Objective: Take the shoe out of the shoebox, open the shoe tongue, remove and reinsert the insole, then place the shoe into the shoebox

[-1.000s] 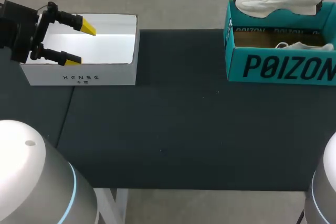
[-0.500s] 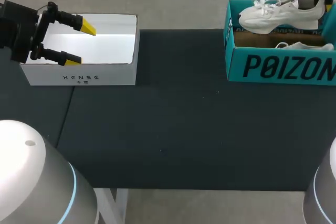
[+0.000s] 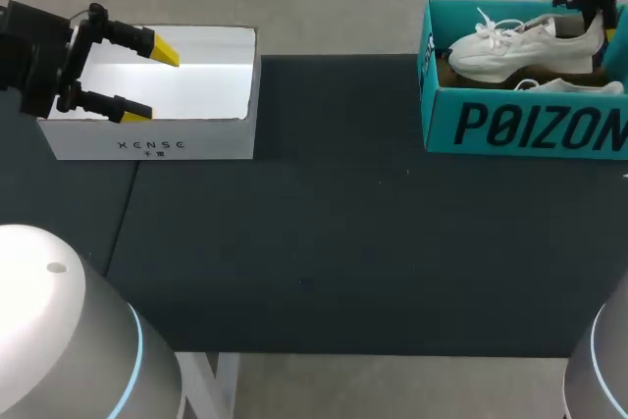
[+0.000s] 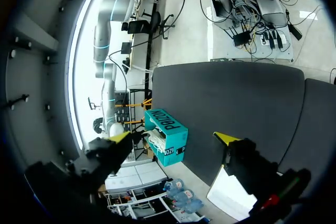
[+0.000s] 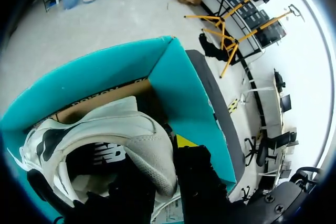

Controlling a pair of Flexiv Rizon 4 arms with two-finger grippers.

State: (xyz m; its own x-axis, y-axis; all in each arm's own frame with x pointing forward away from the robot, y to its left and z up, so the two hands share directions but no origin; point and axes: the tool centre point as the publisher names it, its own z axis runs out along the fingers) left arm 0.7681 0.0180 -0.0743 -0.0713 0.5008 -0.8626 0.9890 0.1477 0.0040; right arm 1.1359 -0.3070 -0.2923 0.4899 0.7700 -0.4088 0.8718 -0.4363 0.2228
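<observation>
The shoebox (image 3: 442,95) is showing bright teal walls with big dark lettering across the front and plain brown cardboard inside. The shoe (image 3: 520,41) is reading off-white all over, with white laces and a black patch near the collar. The left tool (image 3: 149,83) is looking black with yellow tips, and the right tool (image 5: 163,156) is flashing one yellow sliver on black. The white box (image 3: 147,149) is carrying small dark letters, and the table (image 3: 343,223) is sitting dark charcoal.

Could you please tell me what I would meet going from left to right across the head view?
White box → bare dark table → teal shoebox. The left gripper overlaps the white box, and the white shoe and right gripper overlap the shoebox, so they are left out.
</observation>
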